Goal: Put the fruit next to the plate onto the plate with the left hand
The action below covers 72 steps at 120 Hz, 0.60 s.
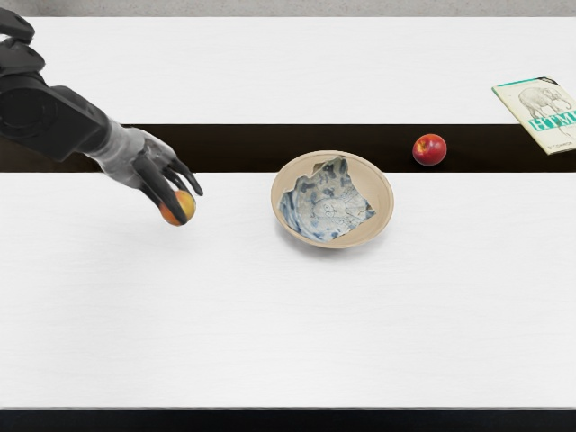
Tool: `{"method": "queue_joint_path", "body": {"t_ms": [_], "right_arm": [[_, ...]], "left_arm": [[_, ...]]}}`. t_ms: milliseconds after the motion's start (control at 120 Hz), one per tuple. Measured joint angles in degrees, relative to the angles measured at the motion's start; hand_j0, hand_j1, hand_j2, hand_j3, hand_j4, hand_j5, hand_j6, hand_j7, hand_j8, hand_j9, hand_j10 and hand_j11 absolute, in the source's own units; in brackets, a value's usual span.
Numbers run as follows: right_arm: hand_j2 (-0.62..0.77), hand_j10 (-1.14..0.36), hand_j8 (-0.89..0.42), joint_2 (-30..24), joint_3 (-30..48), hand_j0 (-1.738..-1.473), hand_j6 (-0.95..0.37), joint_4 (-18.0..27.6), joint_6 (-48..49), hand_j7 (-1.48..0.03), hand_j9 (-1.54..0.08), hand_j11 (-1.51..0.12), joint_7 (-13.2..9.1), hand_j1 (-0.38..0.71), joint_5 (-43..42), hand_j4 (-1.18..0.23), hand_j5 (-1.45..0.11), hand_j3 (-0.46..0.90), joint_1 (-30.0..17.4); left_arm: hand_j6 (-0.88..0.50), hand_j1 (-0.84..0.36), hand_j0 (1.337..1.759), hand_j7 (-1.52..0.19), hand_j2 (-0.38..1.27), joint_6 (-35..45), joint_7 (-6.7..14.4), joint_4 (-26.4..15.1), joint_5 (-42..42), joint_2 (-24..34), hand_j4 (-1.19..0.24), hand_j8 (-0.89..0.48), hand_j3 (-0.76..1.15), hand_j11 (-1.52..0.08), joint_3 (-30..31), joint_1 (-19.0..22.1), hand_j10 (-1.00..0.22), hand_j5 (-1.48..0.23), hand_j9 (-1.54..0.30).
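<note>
Over at the left edge, the dark left arm [45,112] slants down across the white table [288,315], and the left hand [155,173] is right on its target. The fingers [160,191] are curled down over the top of a small orange-and-red fruit [182,209], a peach by the look of it, with the fingertips wrapped round its upper sides. That reads as a grasp, though the view does not tell whether the fruit sits on the table or hangs just above it.

The fruit lies well to the left of the plate [382,193], a tan dish with a blue pattern across its middle. Nothing lies on it yet, so the step in hand is the pick-up and the carry has not begun.

The next move looks simple: lift the fruit clear of the surface, carry it rightward over the near rim, and lower it onto the patterned centre before letting go. A round fruit could roll, so a low, gentle release seems wise.

Further right, a red apple [429,149] sits in the dark gap [234,148] between the two white surfaces, just beyond the plate's upper right edge. At the far right, a book [540,112] with an elephant cover lies tilted. The right arm does not show.
</note>
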Motion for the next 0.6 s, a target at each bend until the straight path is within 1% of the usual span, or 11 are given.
{"method": "queue_joint_path", "body": {"t_ms": [92,125,158,250,333,350,383,492,533,575,600], "right_arm": [[0.0,-0.02,-0.02,0.0,0.0,-1.658,-0.02,0.0,0.0,-0.03,-0.03,-0.03,0.0,-0.32,0.0,-0.02,-0.03,0.0,0.0],[0.0,-0.02,-0.02,0.0,0.0,-1.658,-0.02,0.0,0.0,-0.03,-0.03,-0.03,0.0,-0.32,0.0,-0.02,-0.03,0.0,0.0],[0.0,-0.02,-0.02,0.0,0.0,-1.658,-0.02,0.0,0.0,-0.03,-0.03,-0.03,0.0,-0.32,0.0,-0.02,-0.03,0.0,0.0],[0.0,-0.02,-0.02,0.0,0.0,-1.658,-0.02,0.0,0.0,-0.03,-0.03,-0.03,0.0,-0.32,0.0,-0.02,-0.03,0.0,0.0],[0.0,-0.02,-0.02,0.0,0.0,-1.658,-0.02,0.0,0.0,-0.03,-0.03,-0.03,0.0,-0.32,0.0,-0.02,-0.03,0.0,0.0],[0.0,-0.02,-0.02,0.0,0.0,-1.658,-0.02,0.0,0.0,-0.03,-0.03,-0.03,0.0,-0.32,0.0,-0.02,-0.03,0.0,0.0],[0.0,-0.02,-0.02,0.0,0.0,-1.658,-0.02,0.0,0.0,-0.03,-0.03,-0.03,0.0,-0.32,0.0,-0.02,-0.03,0.0,0.0],[0.0,-0.02,-0.02,0.0,0.0,-1.658,-0.02,0.0,0.0,-0.03,-0.03,-0.03,0.0,-0.32,0.0,-0.02,-0.03,0.0,0.0],[0.0,-0.02,-0.02,0.0,0.0,-1.658,-0.02,0.0,0.0,-0.03,-0.03,-0.03,0.0,-0.32,0.0,-0.02,-0.03,0.0,0.0],[0.0,-0.02,-0.02,0.0,0.0,-1.658,-0.02,0.0,0.0,-0.03,-0.03,-0.03,0.0,-0.32,0.0,-0.02,-0.03,0.0,0.0],[0.0,-0.02,-0.02,0.0,0.0,-1.658,-0.02,0.0,0.0,-0.03,-0.03,-0.03,0.0,-0.32,0.0,-0.02,-0.03,0.0,0.0]], "left_arm": [[-0.53,-0.36,1.657,-0.86,0.41,-2.2,-0.1,0.1,-1.9,0.1,-0.64,-0.45,0.0,-0.86,-3.4,0.0,-0.67,-0.87,-0.85],[-0.53,-0.36,1.657,-0.85,0.42,-2.6,-0.5,0.2,-2.7,0.1,-0.64,-0.45,0.0,-0.85,-4.5,0.0,-0.67,-0.87,-0.84],[-0.53,-0.36,1.657,-0.85,0.41,-2.9,-1.7,0.3,-3.2,0.1,-0.64,-0.46,0.0,-0.85,-5.5,0.0,-0.67,-0.86,-0.84],[-0.53,-0.35,1.657,-0.84,0.38,-3.4,-5.9,0.9,-4.1,-0.7,-0.64,-0.45,0.0,-0.84,-8.9,0.1,-0.66,-0.85,-0.83],[-0.52,-0.35,1.658,-0.84,0.39,-3.6,-8.0,2.1,-4.4,-1.8,-0.64,-0.44,0.0,-0.84,-13.1,0.5,-0.65,-0.85,-0.83],[-0.52,-0.35,1.657,-0.84,0.37,-3.6,-8.2,2.2,-4.4,-2.2,-0.64,-0.45,0.0,-0.84,-13.8,0.7,-0.66,-0.85,-0.83],[-0.52,-0.36,1.658,-0.84,0.4,-3.6,-8.6,2.5,-4.4,-2.5,-0.64,-0.44,0.0,-0.84,-15.0,0.7,-0.65,-0.85,-0.84],[-0.52,-0.36,1.658,-0.85,0.42,-3.7,-9.3,3.8,-4.4,-2.8,-0.64,-0.44,0.0,-0.84,-17.9,0.9,-0.65,-0.85,-0.84],[-0.53,-0.34,1.657,-0.84,0.37,-3.6,-9.4,4.5,-4.4,-3.9,-0.65,-0.45,0.0,-0.84,-18.7,1.1,-0.66,-0.84,-0.84],[-0.52,-0.35,1.658,-0.85,0.4,-3.6,-9.4,5.1,-4.3,-4.8,-0.65,-0.44,0.0,-0.84,-19.4,2.2,-0.65,-0.85,-0.84],[-0.53,-0.36,1.658,-0.85,0.45,-3.5,-9.5,5.4,-4.1,-4.9,-0.65,-0.44,0.0,-0.84,-19.8,2.4,-0.65,-0.85,-0.84]]}}
